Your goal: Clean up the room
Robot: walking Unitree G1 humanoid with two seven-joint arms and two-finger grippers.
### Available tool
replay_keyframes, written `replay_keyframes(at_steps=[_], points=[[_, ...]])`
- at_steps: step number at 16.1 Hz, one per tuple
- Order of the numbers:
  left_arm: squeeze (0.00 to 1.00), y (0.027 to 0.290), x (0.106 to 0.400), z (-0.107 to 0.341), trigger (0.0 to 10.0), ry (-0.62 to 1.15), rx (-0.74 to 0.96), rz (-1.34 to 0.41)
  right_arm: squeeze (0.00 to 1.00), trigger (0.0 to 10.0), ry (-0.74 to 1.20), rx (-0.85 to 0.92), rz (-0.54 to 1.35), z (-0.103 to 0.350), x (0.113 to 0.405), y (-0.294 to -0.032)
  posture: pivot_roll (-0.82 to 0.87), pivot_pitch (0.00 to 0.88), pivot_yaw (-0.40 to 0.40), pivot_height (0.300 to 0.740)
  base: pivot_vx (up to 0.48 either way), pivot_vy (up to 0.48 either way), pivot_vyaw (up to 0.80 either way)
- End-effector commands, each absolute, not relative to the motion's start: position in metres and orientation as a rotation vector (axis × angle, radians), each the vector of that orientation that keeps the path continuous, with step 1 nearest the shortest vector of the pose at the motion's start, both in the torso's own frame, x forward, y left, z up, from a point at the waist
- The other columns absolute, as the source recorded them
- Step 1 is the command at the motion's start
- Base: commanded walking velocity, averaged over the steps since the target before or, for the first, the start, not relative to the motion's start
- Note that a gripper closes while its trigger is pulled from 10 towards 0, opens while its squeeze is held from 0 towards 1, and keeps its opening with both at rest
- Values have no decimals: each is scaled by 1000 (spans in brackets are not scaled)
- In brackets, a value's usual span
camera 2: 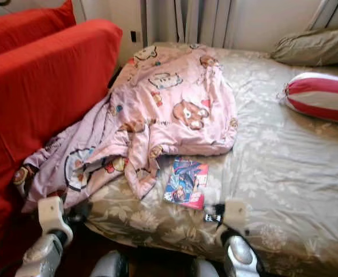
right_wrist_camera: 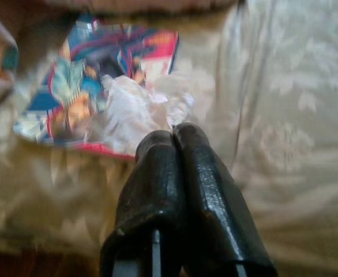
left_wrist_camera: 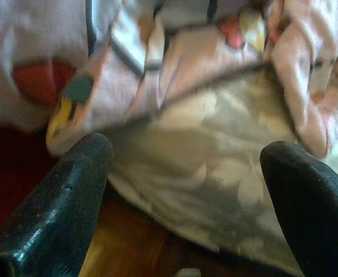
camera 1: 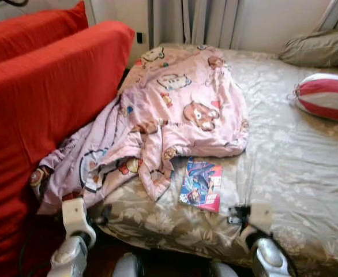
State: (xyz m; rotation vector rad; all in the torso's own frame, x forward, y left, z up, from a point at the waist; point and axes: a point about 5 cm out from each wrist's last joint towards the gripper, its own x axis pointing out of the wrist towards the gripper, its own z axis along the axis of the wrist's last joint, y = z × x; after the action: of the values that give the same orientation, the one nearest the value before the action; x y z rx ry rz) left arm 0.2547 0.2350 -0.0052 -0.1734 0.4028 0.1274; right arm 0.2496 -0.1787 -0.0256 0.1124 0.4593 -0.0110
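Left eye view: left gripper sits at the bed's near-left corner, fingers spread wide, nothing between them, hovering at the hem of the pink cartoon blanket. Right gripper is at the near edge of the bed, fingers pressed together, holding a crumpled piece of clear plastic, just short of a glossy comic book. Book lies flat on the beige floral sheet, just below the blanket's rumpled edge. Blanket spills left against the red sofa. Farther right, a red-and-white striped pillow, then an olive pillow by the wall.
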Motion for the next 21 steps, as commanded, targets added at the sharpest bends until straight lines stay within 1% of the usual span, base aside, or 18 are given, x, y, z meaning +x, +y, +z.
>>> replay_keyframes(at_steps=[1,3,6,9,10,13,14,15,18,21], points=[[0,236,251,-13,10000,456,-153,127,0,10000,544,99,-21,-36,244,-181,56,3,-25,700,0,0,0],[0,234,247,-22,10000,511,-156,122,0,10000,594,107,-40,-42,239,-184,59,0,-24,715,0,0,0],[0,225,235,-39,10000,620,-148,107,0,10000,653,62,-13,-49,234,-185,60,0,-25,740,0,0,0],[0,221,222,-52,10000,697,-153,134,0,10000,677,86,-62,-52,232,-187,47,0,-30,740,0,0,0],[0,220,215,-58,10000,738,-148,140,0,10000,722,82,-84,-58,223,-187,46,0,-31,740,0,0,0],[0,219,204,-65,10000,790,-135,143,0,10000,777,88,-79,-69,208,-182,44,0,-31,740,0,0,0],[0,220,203,-66,10000,794,-143,156,0,10000,818,77,-75,-74,199,-180,41,0,-29,740,0,0,0],[0,220,201,-67,10000,799,-147,162,0,10000,850,25,-44,-78,192,-179,41,0,-28,740,0,0,0],[0,221,197,-69,10000,812,-150,175,0,10000,878,-18,-32,-83,182,-180,47,0,-30,740,0,0,758],[0,223,187,-74,10000,836,-150,188,0,10000,886,9,-54,-84,180,-181,51,0,-33,740,0,0,800]])
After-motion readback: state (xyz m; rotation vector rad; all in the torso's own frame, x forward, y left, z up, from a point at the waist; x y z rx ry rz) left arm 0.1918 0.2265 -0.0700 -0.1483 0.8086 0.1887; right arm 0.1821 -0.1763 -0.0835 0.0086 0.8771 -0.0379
